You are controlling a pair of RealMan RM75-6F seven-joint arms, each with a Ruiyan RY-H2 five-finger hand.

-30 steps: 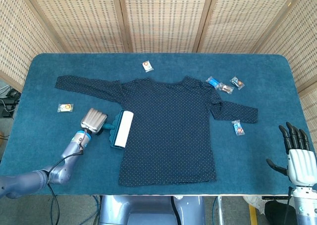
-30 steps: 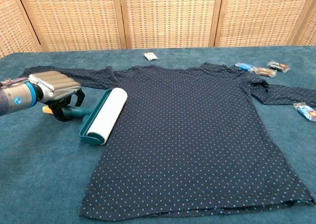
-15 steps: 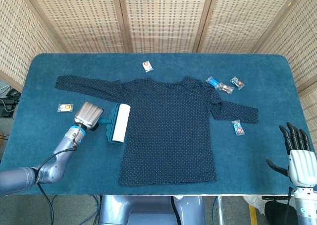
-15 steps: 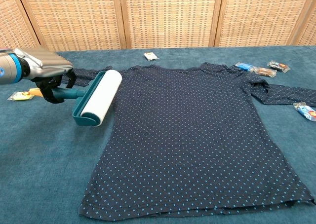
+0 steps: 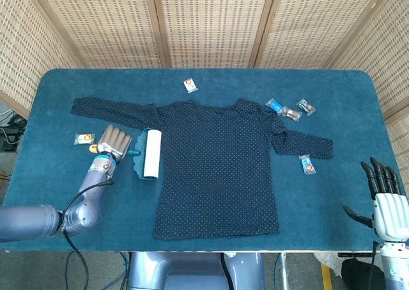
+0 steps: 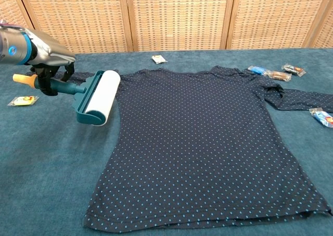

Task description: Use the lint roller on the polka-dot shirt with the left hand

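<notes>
The dark blue polka-dot shirt lies flat in the middle of the table. My left hand grips the teal handle of the lint roller. The white roll hangs lifted beside the shirt's left edge, just below the left sleeve. An orange tip of the handle sticks out behind the hand. My right hand stands off the table's right front corner with its fingers apart and nothing in them. It is not visible in the chest view.
A blue cloth covers the table. Small wrapped snack packets lie around: one left of my left hand, one above the collar, several near the right sleeve. Wicker screens stand behind.
My left hand has lifted the lint roller almost straight up, beside the shirt's left edge. The right hand has not moved.
</notes>
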